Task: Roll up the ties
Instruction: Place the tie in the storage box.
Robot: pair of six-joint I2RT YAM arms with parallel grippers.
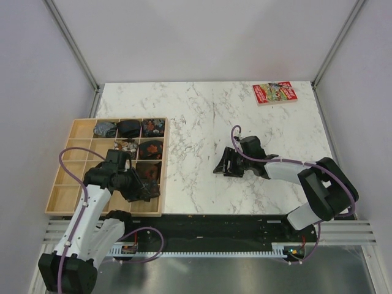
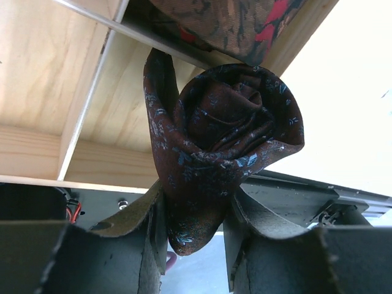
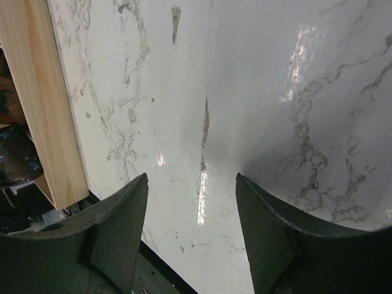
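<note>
A rolled tie [image 2: 223, 141] is gripped by the left gripper [image 2: 195, 205] over a divided wooden tray [image 2: 43, 92]; the right gripper [image 3: 192, 187] is seen open.

white, grey-veined marble table top [image 1: 202, 116] – glossy, light glare on its surface. light wooden tray [image 1: 67, 177], divided into a grid of compartments, sits at the near left of the table. red printed booklet [image 1: 274, 93] lies flat at the far right corner – well apart from the tray.
</note>
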